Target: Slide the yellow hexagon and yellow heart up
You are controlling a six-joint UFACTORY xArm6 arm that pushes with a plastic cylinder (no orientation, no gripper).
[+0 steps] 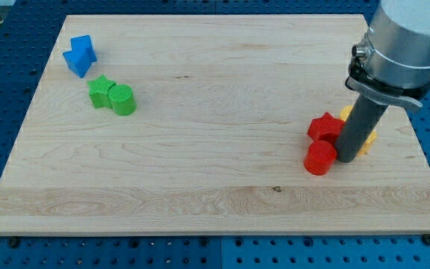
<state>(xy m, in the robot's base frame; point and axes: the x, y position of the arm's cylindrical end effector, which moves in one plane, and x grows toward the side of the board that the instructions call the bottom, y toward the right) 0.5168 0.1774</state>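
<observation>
Two yellow blocks sit at the view's right, mostly hidden behind my rod: one shows as a sliver (345, 113) at the rod's upper left, the other (369, 139) at its lower right. I cannot tell which is the hexagon and which the heart. My tip (346, 158) rests on the board just below them, touching or nearly touching the red cylinder (319, 158) on its left. A red star (324, 128) lies just left of the rod.
Two blue blocks lie together at the view's top left. A green star (101, 92) and a green cylinder (123, 100) sit together below them. The wooden board (200, 149) ends close to the right of the yellow blocks.
</observation>
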